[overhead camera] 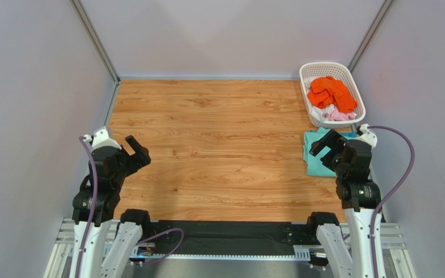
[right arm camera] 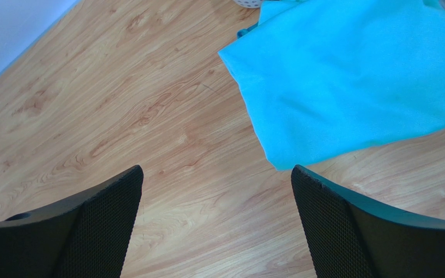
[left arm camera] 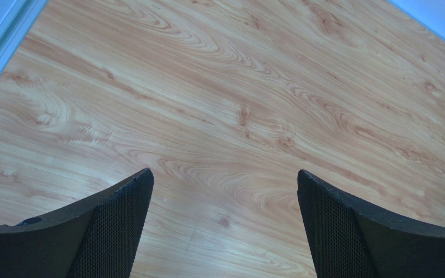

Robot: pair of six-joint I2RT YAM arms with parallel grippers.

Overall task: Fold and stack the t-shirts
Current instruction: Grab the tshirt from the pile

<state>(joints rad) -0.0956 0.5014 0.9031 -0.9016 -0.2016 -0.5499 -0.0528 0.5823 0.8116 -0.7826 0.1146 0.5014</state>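
Right gripper (right arm camera: pixel 216 174): jaws spread wide, nothing between them; hangs above the wood-grain tabletop (overhead camera: pixel 219 145).
Just ahead, to its right: soft plain teal t-shirt (right arm camera: pixel 346 75), lying flat and smooth, near corner pointing toward the jaw gap. Cannot tell whether it is folded.
Farther ahead, past the teal cloth: oval white plastic lattice basket (overhead camera: pixel 329 65), touching or just beside the teal t-shirt.
In the basket: crumpled bright orange t-shirt (overhead camera: pixel 330 92) on top; pink t-shirt (overhead camera: pixel 342 116) and pale grey-white t-shirt (overhead camera: pixel 319 113) under it.
Left gripper (left arm camera: pixel 225 174): equally wide, empty, bare wood beneath; well apart from all the cloth.
Step in hand (judged): fetch the next shirt, likely the orange t-shirt.
Doing it well: come down on a raised ridge of orange cloth and pinch that shirt only. Lift clear of the rim before moving sideways, then lay it on open wood between the arms, where the left gripper can reach an edge.
Risk: pink cloth coming up too; basket dragged.
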